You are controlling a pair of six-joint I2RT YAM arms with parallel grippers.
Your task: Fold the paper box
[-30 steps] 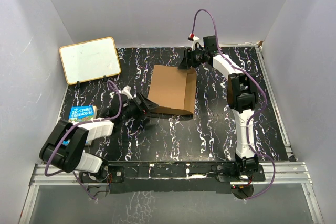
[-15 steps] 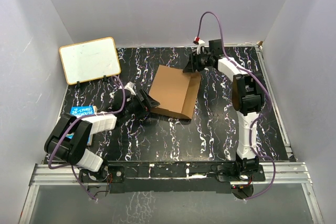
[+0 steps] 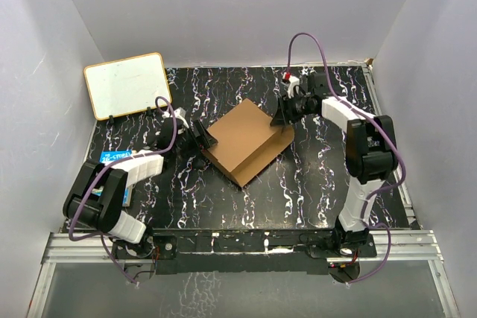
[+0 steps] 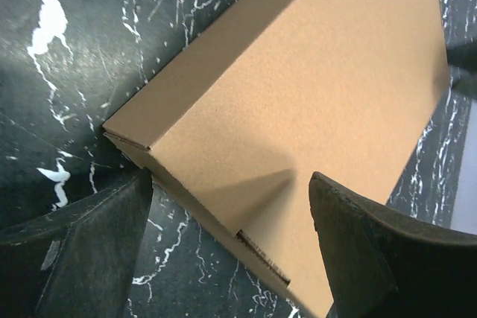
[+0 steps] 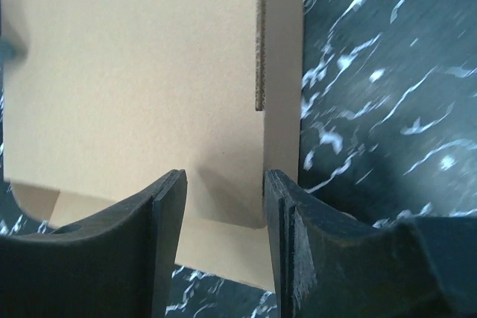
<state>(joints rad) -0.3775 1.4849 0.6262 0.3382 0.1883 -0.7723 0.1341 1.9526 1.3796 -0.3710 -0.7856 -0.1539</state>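
The box (image 3: 250, 139) lies flat near the middle of the worktop (image 3: 313, 184), with a flap open along its near-right side. It is turned like a diamond, with one corner toward the arm bases and one toward the back wall. It looks only a little longer than wide. As far as I can judge, its long axis runs on the diagonal from near-left to far-right, with the broad lid face up.

The left hand (image 3: 197, 137) sits at the box's left corner, released, with its fingers (image 4: 89, 258) spread wide either side of that corner. The right hand (image 3: 282, 113) is over the far-right edge with a narrow gap between its fingers (image 5: 168, 221). It grips nothing I can see, and I cannot tell whether the tips touch the lid.

The main risk, I think, is the box skating or spinning. It is light, the worktop looks slick, and a push at one corner with no hold on the other would turn it. A slot shows by the lid edge in the right wrist view. If the tab there is not fully home, the lid could spring up once pressure comes off.
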